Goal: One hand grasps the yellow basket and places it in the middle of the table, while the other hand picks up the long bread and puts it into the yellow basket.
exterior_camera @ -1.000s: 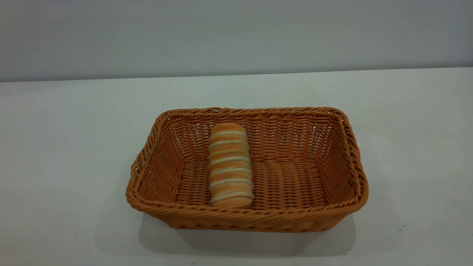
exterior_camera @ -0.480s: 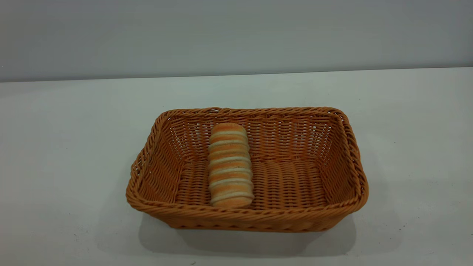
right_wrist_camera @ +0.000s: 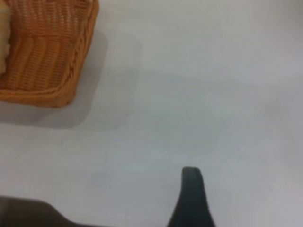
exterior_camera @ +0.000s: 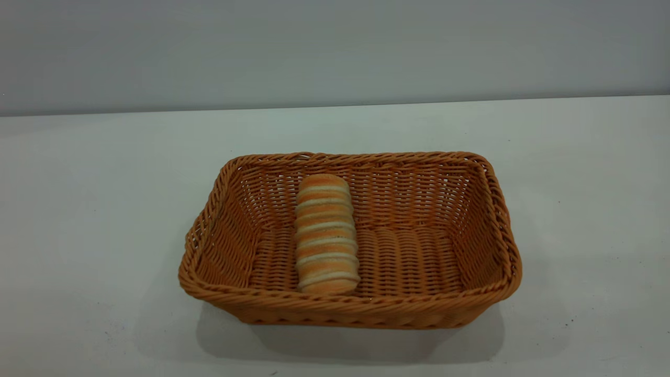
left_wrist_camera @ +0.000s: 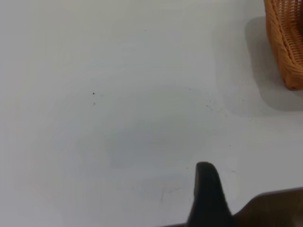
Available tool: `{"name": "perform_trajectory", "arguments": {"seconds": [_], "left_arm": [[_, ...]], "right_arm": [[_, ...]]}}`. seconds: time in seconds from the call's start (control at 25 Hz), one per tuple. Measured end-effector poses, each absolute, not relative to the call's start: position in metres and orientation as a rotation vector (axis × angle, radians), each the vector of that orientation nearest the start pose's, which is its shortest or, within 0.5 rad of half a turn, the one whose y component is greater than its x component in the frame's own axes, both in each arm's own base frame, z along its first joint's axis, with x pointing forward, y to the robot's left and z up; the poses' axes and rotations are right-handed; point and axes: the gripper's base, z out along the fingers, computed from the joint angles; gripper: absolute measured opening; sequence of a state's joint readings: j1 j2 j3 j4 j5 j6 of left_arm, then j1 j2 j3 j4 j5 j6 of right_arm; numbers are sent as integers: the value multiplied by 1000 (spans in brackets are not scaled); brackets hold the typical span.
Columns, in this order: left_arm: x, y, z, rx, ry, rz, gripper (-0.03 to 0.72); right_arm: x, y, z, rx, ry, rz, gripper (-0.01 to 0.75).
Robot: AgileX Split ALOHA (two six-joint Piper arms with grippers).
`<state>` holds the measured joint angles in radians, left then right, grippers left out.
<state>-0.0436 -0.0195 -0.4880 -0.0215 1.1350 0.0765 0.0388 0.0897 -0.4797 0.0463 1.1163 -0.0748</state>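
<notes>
Long bread (exterior_camera: pixel 326 234) in yellow basket (exterior_camera: pixel 361 309), both grippers well clear

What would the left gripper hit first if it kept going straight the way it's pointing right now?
Probably only the bare table. In the left wrist view one dark finger points across open white surface, and the yellow basket sits well off to one side of that line. Depth is hard to judge.

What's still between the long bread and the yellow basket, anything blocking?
Nothing visible. The long bread already lies inside the yellow basket, on its floor left of centre. Both grippers are away over bare table, outside the exterior view.
</notes>
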Motion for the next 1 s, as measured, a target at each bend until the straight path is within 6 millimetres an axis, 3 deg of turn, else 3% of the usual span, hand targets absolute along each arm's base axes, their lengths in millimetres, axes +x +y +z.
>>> {"name": "perform_trajectory", "arguments": {"seconds": [1.0], "left_arm": [[-10,-1,268,129,2107,-6,563]], "right_arm": [[8,4,267,-143,2205,46,589]]}}
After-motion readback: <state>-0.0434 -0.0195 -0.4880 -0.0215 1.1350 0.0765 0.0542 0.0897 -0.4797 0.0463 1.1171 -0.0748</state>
